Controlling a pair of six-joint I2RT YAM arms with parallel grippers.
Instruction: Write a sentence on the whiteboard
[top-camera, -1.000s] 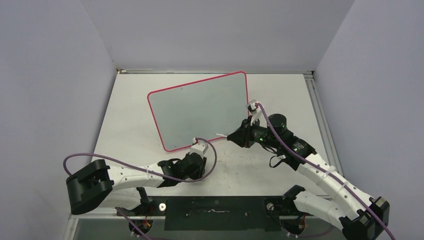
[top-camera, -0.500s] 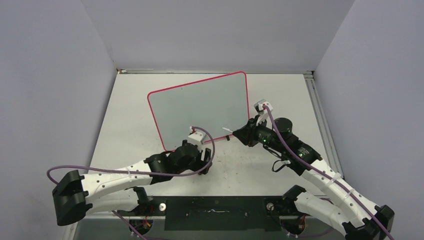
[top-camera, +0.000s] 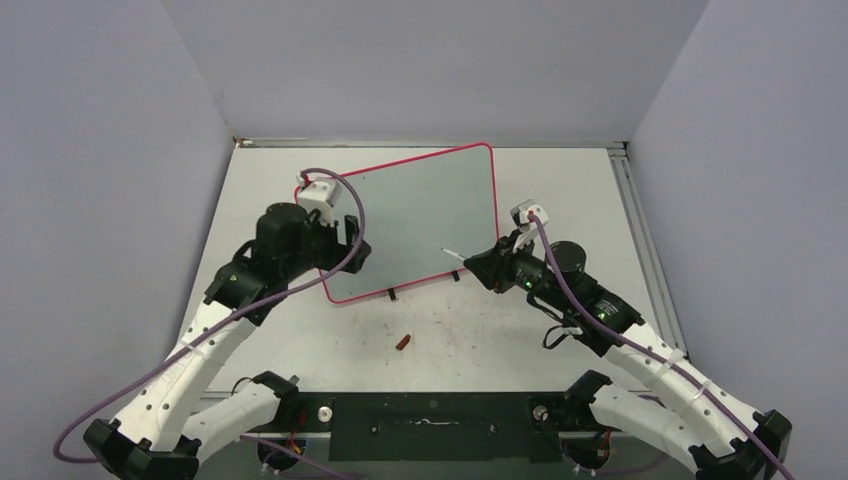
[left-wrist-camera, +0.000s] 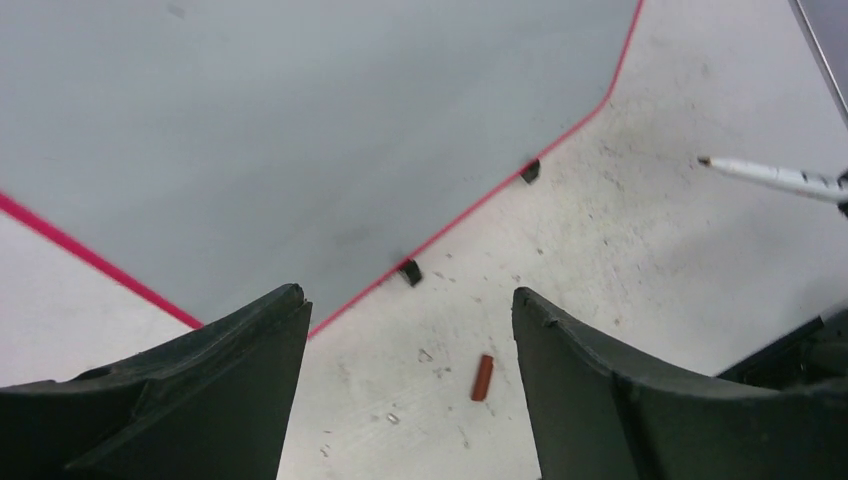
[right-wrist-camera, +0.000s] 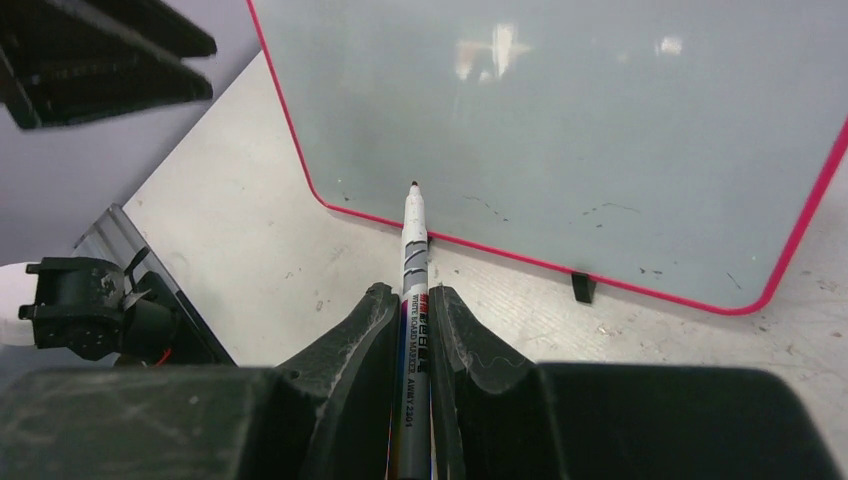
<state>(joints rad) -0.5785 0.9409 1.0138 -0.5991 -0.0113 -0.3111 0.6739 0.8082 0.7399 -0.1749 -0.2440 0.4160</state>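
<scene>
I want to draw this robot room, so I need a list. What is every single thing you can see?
whiteboard: one, pale grey with a pink-red rim, in the middle of the table, no writing visible
feet: two, black, under the whiteboard's near edge
marker: one, white with a dark tip, pointing at the whiteboard
small red-brown piece: one, lying on the table in front of the whiteboard, perhaps a cap
table: one, off-white, scuffed
walls: three, pale lilac-grey, around the table
cables: two, purple, one along each arm
left gripper: one, black, open, by the whiteboard's left edge
right gripper: one, black, shut on the marker
</scene>
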